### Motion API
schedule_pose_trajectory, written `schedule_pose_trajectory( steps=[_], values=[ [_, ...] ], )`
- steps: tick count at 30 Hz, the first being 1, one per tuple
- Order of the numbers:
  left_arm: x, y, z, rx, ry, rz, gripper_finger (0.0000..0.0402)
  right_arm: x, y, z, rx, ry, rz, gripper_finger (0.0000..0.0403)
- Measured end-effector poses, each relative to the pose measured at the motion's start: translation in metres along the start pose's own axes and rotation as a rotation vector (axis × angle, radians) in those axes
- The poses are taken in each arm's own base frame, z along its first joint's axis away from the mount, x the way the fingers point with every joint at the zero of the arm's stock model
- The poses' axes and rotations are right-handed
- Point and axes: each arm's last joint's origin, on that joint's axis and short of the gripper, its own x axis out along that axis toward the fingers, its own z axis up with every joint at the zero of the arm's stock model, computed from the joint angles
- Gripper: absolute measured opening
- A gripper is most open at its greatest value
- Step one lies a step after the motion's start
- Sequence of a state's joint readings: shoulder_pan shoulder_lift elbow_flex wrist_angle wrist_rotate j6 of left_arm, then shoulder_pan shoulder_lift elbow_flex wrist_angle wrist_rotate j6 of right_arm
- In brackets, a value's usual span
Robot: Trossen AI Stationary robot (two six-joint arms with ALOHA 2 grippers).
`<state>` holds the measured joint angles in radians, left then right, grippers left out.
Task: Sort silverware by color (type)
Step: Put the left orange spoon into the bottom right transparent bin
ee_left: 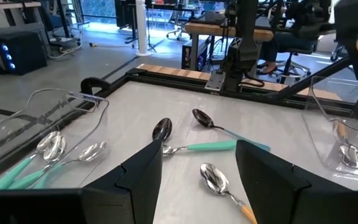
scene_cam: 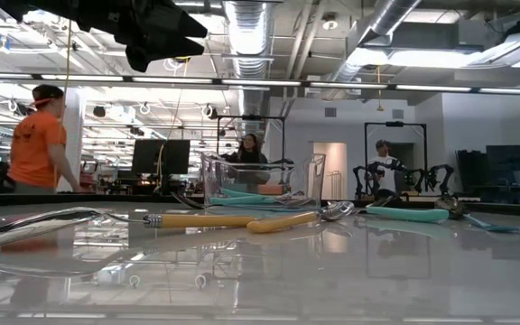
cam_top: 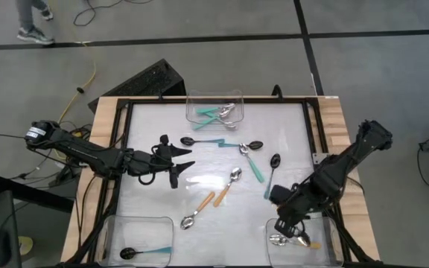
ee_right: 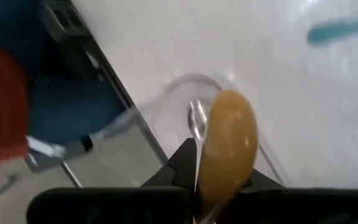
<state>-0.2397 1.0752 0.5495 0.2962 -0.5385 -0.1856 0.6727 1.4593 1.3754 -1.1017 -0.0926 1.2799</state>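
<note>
The right gripper (cam_top: 287, 225) is seen over the clear bin at the near right corner (cam_top: 332, 253) of the desk (cam_top: 155, 197), and its fingers are closed on the orange handle of a spoon (ee_right: 227, 149), as shown in the right wrist view. In that bin a silver-bowled spoon with an orange handle (cam_top: 285, 240) is already lying.

The left gripper (cam_top: 182, 161) is held above the left-centre of the desk with its fingers parted and nothing between them; in the left wrist view the two dark fingers (ee_left: 143, 177) are seen apart with spoons on the surface beyond them.

The remaining silverware is spread across the middle of the desk. Two orange-handled spoons with silver bowls (cam_top: 228, 184) (cam_top: 196, 211) are laid at a slant near the centre. A black-bowled spoon with a teal handle (cam_top: 202, 141) is placed just in front of the far bin, and beside it a silver-bowled teal spoon (cam_top: 251, 161) and two further black-bowled spoons (cam_top: 249, 145) (cam_top: 272, 171) are found towards the right.

In the far bin (cam_top: 192, 112) several teal-handled spoons with silver bowls (cam_top: 220, 113) are gathered. In the near left bin (cam_top: 110, 231) one black-bowled teal spoon (cam_top: 144, 252) is contained.

Beyond the desk, people (scene_cam: 39, 140) are visible in the room in the low view.
</note>
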Motion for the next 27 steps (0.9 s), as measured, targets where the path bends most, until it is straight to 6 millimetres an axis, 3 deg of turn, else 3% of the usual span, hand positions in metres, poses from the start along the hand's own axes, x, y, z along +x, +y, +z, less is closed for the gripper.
schedule_pose_trajectory(
  steps=[6,11,16,22,27],
  values=[
    [0.0,0.0,0.0,0.0,-0.002,0.014,0.019,0.028,0.001,-0.004,0.047,0.196,-0.134,0.0045],
    [0.0,0.001,0.0,0.001,-0.005,0.026,0.019,0.05,0.006,-0.008,-0.012,0.338,-0.159,0.0045],
    [0.0,0.001,0.0,0.002,-0.005,0.026,0.019,0.056,0.018,-0.009,-0.1,0.344,-0.159,0.0045],
    [0.0,0.001,0.0,0.002,-0.004,0.027,0.019,0.063,0.021,-0.009,-0.123,0.355,-0.284,0.0045],
    [0.0,0.001,-0.001,0.01,0.009,0.029,0.019,0.079,0.026,-0.014,-0.209,0.319,-0.315,0.0045]
  ],
)
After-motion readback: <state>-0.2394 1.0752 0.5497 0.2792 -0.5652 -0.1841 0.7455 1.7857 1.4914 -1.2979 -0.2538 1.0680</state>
